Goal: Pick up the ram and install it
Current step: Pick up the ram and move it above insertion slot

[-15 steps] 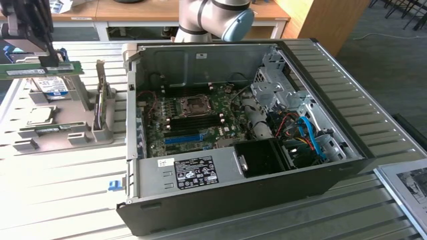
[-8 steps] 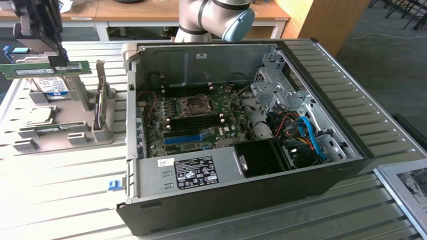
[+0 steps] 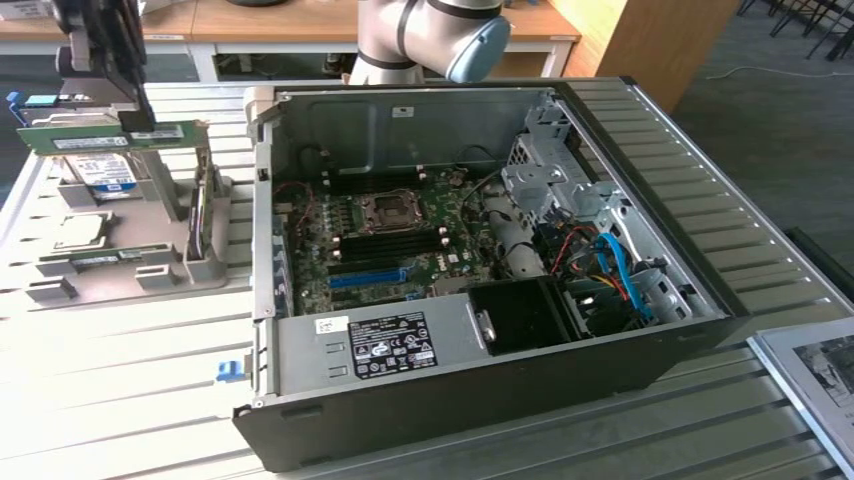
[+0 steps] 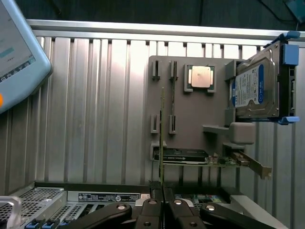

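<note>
Above the grey parts stand at the exterior view's left, the ram is held level in the air by the gripper. The blue-labelled hard drive stands just beneath it and, as far as can be judged, is not touched by it. In the wrist view the ram is seen edge-on as a thin line running out from the gripper, whose fingertips are pinched close together on it. The stand and the hard drive are seen beyond, resting on the ribbed worktop. The open computer case lies well apart toward the exterior view's right with its motherboard exposed, and the ram is not yet installed

The stick is judged to be very light and stiff along its length, yet thin enough to be cracked if bent or twisted. Small chips and a pale label are carried on its faces, and contacts are expected along one long edge, so these are best left untouched. A hold across the two flat faces at the upper edge, near mid-length, is judged soundest, since balance is kept and tilt is limited. The board is smooth, so slip under a push is to be feared unless the pinch is firm and square
</note>
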`<state>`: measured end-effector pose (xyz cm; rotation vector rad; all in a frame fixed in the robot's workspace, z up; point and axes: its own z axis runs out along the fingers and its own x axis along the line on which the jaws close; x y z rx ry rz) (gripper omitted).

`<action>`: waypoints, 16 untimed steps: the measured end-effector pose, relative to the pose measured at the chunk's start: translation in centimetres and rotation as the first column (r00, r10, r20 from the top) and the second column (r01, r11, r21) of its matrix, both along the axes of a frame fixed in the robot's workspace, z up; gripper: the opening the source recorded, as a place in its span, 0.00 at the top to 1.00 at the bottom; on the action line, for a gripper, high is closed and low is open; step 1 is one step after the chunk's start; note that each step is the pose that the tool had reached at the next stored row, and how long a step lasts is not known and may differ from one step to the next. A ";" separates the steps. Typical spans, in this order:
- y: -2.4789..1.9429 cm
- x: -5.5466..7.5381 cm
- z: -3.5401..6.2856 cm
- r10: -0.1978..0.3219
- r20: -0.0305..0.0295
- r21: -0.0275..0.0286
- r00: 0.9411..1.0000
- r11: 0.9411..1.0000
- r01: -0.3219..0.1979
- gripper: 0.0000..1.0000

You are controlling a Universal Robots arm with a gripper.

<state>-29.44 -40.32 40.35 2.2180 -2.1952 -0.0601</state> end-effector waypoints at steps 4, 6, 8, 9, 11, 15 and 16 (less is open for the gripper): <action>0.00 0.9 0.00 0.000 0.000 0.000 1.000 1.000 0.000 0.88; 0.00 1.3 -0.01 0.000 0.000 0.000 1.000 1.000 0.000 0.88; 0.00 1.8 0.00 0.000 0.000 0.000 1.000 1.000 0.000 0.88; 0.00 2.0 0.00 0.000 0.000 0.000 1.000 1.000 0.000 0.88; 0.00 2.4 0.00 0.000 0.000 0.000 1.000 1.000 0.000 0.88; 0.00 3.4 0.00 0.000 0.000 0.000 1.000 1.000 0.000 0.88; 0.00 3.6 -0.01 0.000 0.000 0.000 1.000 1.000 0.000 0.88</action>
